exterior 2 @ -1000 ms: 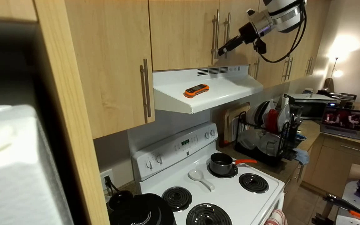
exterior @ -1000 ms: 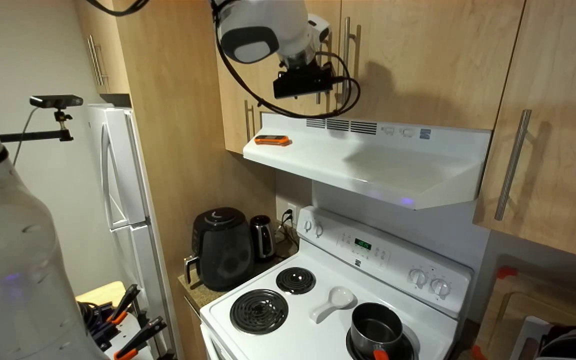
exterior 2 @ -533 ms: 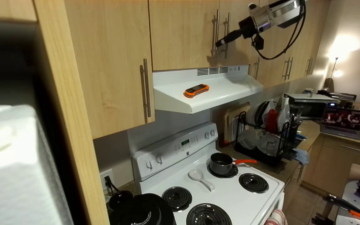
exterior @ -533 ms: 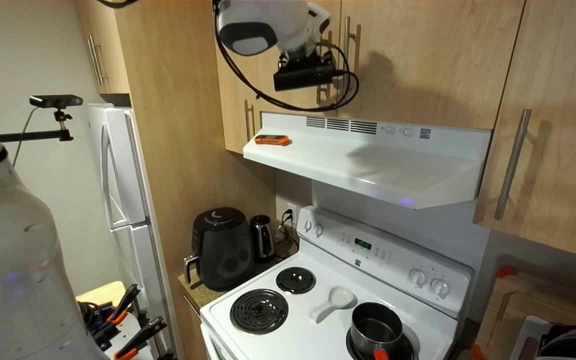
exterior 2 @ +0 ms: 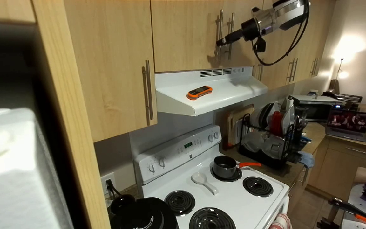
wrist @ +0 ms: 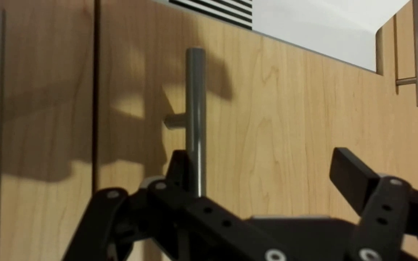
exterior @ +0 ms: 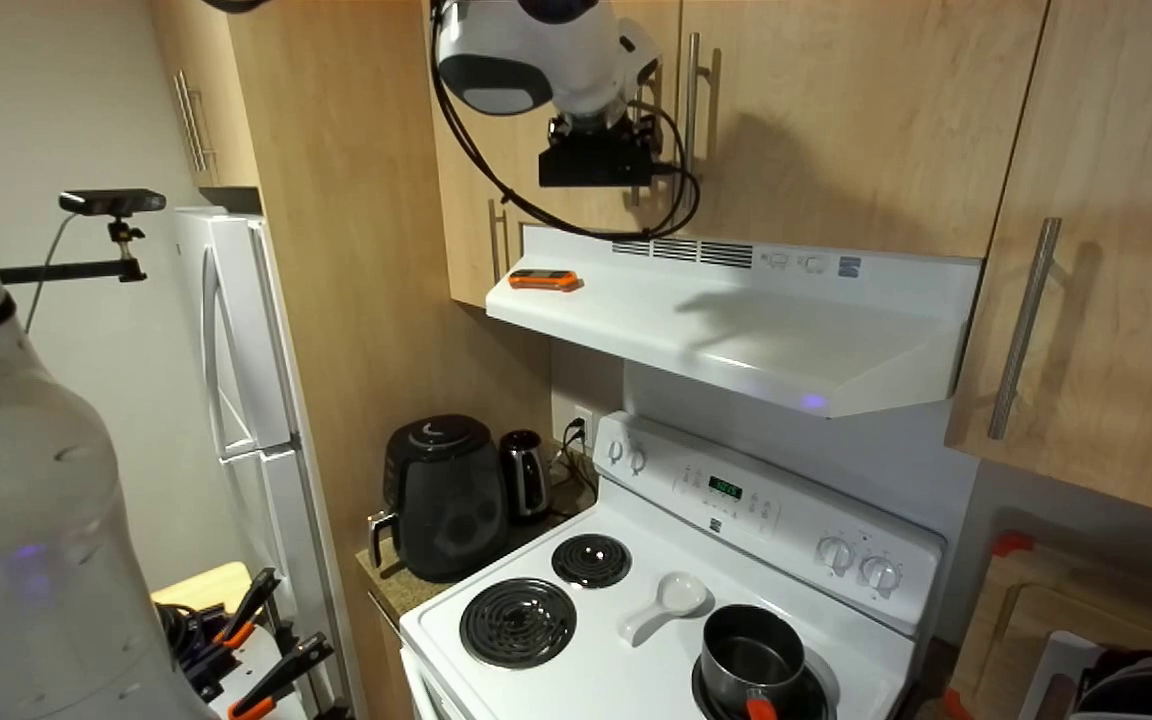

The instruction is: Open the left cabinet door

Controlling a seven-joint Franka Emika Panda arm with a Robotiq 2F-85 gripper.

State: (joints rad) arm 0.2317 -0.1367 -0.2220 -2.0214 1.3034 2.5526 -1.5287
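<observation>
Your hand (wrist: 265, 166) is spread wide, one finger (wrist: 177, 165) close by the bar handle (wrist: 196, 90) — touching or not, you can't tell — while the left cabinet door (exterior 2: 186, 38) sits closed above the range hood (exterior 2: 233, 92).

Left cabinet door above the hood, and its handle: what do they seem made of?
The left cabinet door looks like pale wood or wood-look laminate, satin; the fine grain can't settle which. Its handle is likely metal, perhaps stainless steel, smooth: grey with a bright lengthwise highlight.
</observation>
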